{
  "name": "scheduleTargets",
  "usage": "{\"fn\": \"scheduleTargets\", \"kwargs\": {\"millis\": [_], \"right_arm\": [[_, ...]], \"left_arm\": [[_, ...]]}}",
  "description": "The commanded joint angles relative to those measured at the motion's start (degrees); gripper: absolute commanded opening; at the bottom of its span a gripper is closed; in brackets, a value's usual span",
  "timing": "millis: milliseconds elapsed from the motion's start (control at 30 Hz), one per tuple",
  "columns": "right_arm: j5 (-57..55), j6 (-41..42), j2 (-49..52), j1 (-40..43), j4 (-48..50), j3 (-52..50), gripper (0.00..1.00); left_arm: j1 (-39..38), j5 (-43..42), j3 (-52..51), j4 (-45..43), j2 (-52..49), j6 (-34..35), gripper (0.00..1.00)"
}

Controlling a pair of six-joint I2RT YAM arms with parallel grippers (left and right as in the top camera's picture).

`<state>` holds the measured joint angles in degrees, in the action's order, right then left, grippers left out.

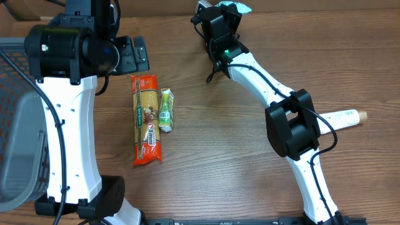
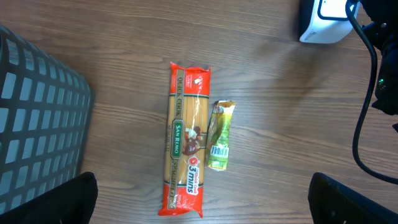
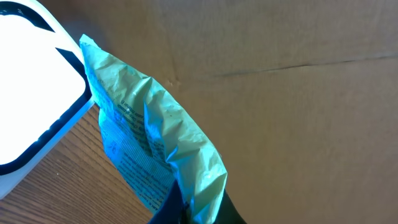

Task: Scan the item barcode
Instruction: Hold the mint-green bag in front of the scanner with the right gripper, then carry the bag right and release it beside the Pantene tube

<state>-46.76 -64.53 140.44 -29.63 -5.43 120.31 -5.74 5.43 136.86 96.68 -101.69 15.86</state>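
Note:
My right gripper (image 3: 186, 210) is shut on the lower end of a crinkled teal packet (image 3: 155, 143) printed with small text. The packet stands up next to a white device with a dark rim (image 3: 34, 87). In the overhead view this gripper (image 1: 230, 11) is at the table's far edge, with the teal packet (image 1: 242, 7) just showing. My left gripper (image 2: 202, 205) is open and hangs high over the table with nothing between its fingers. Below it lie a long red spaghetti packet (image 2: 186, 140) and a small green packet (image 2: 220, 137), side by side.
A grey wire basket (image 1: 19, 125) stands at the table's left edge. A white tube with a tan tip (image 1: 344, 117) lies at the right. A brown cardboard wall (image 3: 280, 93) rises behind the teal packet. The right arm's black cables (image 2: 367, 93) hang at the right.

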Motion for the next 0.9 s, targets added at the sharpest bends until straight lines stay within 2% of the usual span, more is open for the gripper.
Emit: {"fn": "scheduleTargets", "kwargs": {"millis": [0,100,233,400,533,667,800,867], "right_arm": [[-0.85,0.15,-1.09,-0.68,0.63,0.76,0.03],[-1.36,0.22,-1.16,-1.18,0.52,0.76,0.04],[-1.51,6.64,-4.13,-1.77,-2.29,0.79,0.04],[5.40,15.87,-12.72,-1.46,-15.65,0.79,0.04],[15.96,26.71,-21.05,-0.48,-28.96,0.81,0.04],[32.26,38.23,-29.07,2.91,-42.64,0.81,0.04],[56.96,46.82,-35.60,12.72,-56.68,0.81,0.04],[62.95,46.82,-36.54,17.88,-62.12,0.81,0.04]], "left_arm": [[0.04,0.52,0.11,0.11,-0.22,-1.07,1.00],[0.04,0.55,0.11,0.11,-0.22,-1.07,1.00],[0.04,0.55,0.11,0.11,-0.22,-1.07,1.00],[0.04,0.55,0.11,0.11,-0.22,-1.07,1.00],[0.04,0.55,0.11,0.11,-0.22,-1.07,1.00],[0.04,0.55,0.11,0.11,-0.22,-1.07,0.99],[0.04,0.55,0.11,0.09,-0.22,-1.07,0.99],[0.04,0.55,0.11,0.11,-0.22,-1.07,1.00]]}}
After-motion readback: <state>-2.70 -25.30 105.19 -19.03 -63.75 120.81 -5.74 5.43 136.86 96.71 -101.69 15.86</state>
